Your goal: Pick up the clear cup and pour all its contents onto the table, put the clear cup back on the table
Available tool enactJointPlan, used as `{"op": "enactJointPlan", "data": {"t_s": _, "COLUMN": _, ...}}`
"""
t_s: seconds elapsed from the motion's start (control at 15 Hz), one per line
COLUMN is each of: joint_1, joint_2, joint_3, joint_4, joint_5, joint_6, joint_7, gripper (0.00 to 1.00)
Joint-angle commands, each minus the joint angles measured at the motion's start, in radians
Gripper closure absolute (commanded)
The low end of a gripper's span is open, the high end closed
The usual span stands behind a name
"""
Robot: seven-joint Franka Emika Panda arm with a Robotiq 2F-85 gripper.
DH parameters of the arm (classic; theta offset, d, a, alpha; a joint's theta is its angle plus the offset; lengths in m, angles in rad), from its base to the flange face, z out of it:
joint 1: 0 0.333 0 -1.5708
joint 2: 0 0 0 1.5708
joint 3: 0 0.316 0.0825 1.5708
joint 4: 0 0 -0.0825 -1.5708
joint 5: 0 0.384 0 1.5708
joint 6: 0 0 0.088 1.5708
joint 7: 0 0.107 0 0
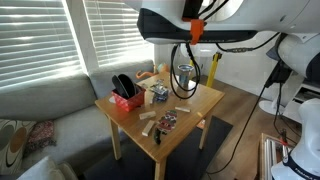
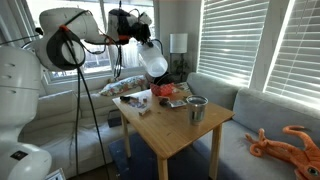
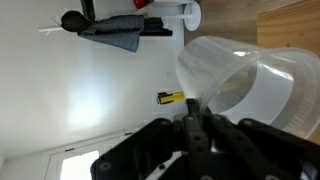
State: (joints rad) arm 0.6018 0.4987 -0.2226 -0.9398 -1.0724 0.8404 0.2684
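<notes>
My gripper (image 3: 195,105) is shut on the rim of the clear cup (image 3: 250,85), which lies tipped on its side. In an exterior view the gripper (image 2: 143,48) holds the cup (image 2: 154,62) high above the far end of the light-wood table (image 2: 180,140). I see no blocks inside the cup in the wrist view. A few pale tan sticks (image 1: 149,121) lie on the table (image 1: 135,125), with another (image 1: 181,108) near the middle.
A greyish cup (image 1: 185,80) (image 2: 197,108) stands on the table. A black-and-red container (image 1: 125,93) and dark patterned packets (image 1: 168,121) are there too. A grey sofa (image 1: 45,110) runs beside the table, under blinds. A lamp (image 2: 178,43) stands behind.
</notes>
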Motion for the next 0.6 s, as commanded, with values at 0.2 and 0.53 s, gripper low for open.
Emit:
{"op": "enactJointPlan", "data": {"t_s": 0.2, "joint_1": 0.006, "joint_2": -0.150, "joint_3": 0.017, "joint_4": -0.159, "joint_5": -0.023, "joint_6": 0.293, "joint_7": 0.172, "gripper": 0.99}}
{"op": "enactJointPlan", "data": {"t_s": 0.53, "joint_1": -0.021, "joint_2": -0.220, "joint_3": 0.022, "joint_4": -0.222, "joint_5": 0.048, "joint_6": 0.563, "joint_7": 0.317, "gripper": 0.99}}
